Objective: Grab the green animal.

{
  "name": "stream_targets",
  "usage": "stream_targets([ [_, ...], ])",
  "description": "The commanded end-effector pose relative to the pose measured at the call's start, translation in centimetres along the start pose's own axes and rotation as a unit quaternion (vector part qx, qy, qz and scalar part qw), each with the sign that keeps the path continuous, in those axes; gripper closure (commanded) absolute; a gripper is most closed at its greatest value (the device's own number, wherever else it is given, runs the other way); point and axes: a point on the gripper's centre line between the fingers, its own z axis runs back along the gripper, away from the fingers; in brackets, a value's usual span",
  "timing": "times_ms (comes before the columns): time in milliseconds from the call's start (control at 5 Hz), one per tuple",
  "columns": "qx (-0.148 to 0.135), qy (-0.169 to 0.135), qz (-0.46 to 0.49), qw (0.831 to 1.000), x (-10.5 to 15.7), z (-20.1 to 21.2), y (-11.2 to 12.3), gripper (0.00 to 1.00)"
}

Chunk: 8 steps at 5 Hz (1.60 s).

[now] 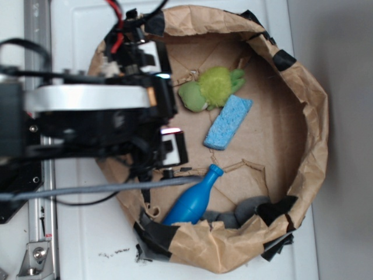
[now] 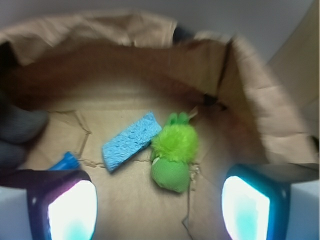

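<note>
The green animal [image 1: 213, 87] [image 2: 173, 154] lies on the cardboard floor of a brown paper basin, fuzzy yellow-green body with a smooth light-green head. Its head points toward my gripper. My gripper [image 1: 165, 111] [image 2: 159, 207] is open, hanging over the basin's left side, a short way from the toy. Both fingers [image 2: 70, 207] frame bare cardboard at the bottom of the wrist view, with nothing between them. The animal sits ahead of the jaws, nearer the right finger.
A blue sponge [image 1: 228, 122] [image 2: 130, 141] lies touching the animal's side. A blue plastic bottle [image 1: 195, 198] [image 2: 64, 162] lies near the basin's lower wall, beside dark grey lumps [image 1: 247, 210]. The crumpled paper wall [image 1: 309, 134] rings everything.
</note>
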Motion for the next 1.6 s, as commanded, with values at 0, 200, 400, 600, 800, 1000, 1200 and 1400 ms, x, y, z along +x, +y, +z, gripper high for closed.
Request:
stream_targets([
  [0, -0.066, 0.016, 0.004, 0.998, 0.5, -4.4, 1.7, 0.0],
  [200, -0.122, 0.031, -0.004, 0.992, -0.8, -8.0, 1.5, 0.0],
  [400, -0.136, 0.043, -0.054, 0.988, 0.5, -10.7, 0.7, 0.01],
  [600, -0.124, 0.044, -0.064, 0.989, 1.7, -11.1, 1.1, 1.0],
  [800, -0.116, 0.056, -0.089, 0.988, 3.2, -9.4, 1.6, 1.0],
  [1000, -0.168, 0.18, -0.103, 0.964, 4.3, -4.6, 0.5, 1.0],
  [1200, -0.092, 0.169, -0.164, 0.968, 4.9, 0.4, -0.2, 1.0],
  [1400, -0.085, 0.14, -0.114, 0.98, 5.3, 6.0, -1.0, 1.0],
])
